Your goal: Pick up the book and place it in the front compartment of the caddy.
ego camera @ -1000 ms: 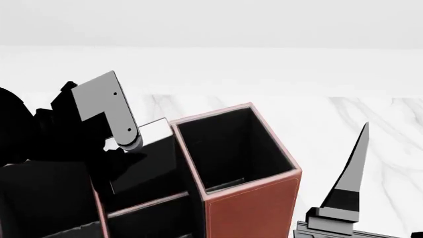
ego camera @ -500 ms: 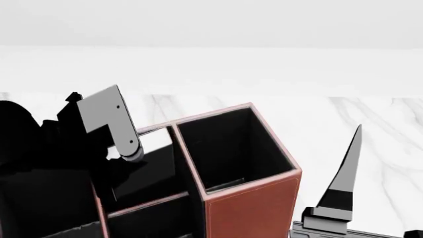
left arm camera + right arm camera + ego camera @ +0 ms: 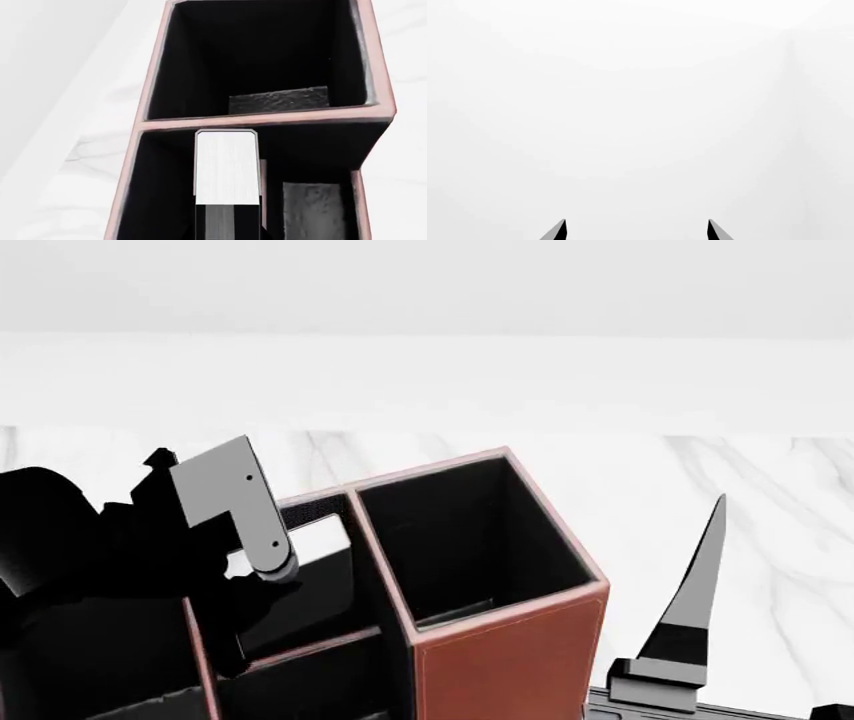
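The black book (image 3: 304, 580), white page edges (image 3: 225, 167) facing up, is partly down inside a low compartment of the reddish-brown caddy (image 3: 514, 650), right beside the tall end section (image 3: 467, 530). My left gripper (image 3: 225, 236) is shut on the book's end; in the head view its black fingers are hard to tell from the book and lining. The caddy's pale rim (image 3: 267, 120) crosses the left wrist view just beyond the book. My right gripper (image 3: 636, 229) is open and empty, to the right of the caddy; one finger (image 3: 701, 570) shows in the head view.
The caddy stands on a white marble tabletop (image 3: 681, 490) with a pale wall behind. The right wrist view shows only blank white surface. More caddy compartments (image 3: 307, 685) lie at the bottom left of the head view.
My left arm has moved down and a little right, lowering the book deeper into the compartment beside the tall section. My right gripper's finger has shifted slightly left.
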You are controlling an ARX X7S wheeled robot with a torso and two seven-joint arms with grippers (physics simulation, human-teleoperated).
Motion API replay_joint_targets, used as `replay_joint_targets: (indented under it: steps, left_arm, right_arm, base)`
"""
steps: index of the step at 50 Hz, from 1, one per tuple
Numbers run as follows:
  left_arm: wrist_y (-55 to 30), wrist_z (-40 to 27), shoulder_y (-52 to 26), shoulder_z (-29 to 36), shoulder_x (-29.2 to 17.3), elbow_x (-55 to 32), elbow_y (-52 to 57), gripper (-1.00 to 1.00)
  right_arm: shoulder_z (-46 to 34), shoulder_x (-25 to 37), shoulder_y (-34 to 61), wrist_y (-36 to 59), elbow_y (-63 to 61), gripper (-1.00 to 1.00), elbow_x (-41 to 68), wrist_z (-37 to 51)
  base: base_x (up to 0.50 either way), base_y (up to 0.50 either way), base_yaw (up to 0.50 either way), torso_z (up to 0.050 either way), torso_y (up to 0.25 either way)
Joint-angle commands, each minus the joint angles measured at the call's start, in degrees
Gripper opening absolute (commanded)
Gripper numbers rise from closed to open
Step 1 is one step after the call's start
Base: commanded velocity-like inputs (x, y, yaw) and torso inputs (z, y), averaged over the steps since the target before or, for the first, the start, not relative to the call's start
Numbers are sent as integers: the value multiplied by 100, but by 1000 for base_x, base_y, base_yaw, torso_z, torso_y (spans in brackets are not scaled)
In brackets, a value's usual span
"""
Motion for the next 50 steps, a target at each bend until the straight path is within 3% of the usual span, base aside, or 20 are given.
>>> replay_joint_targets:
  steps: [1, 50]
  left_arm:
    - [144, -100, 60, -49, 70, 106, -150, -100]
    - [1627, 224, 589, 25, 841, 620, -2217, -100]
  right_arm:
    - [9, 13, -25, -20, 9, 100, 9, 11]
    - [-210, -94, 38, -10, 224, 100, -138, -78]
  base:
    - [0, 0, 0, 0, 0]
    - [0, 0, 0, 0, 1]
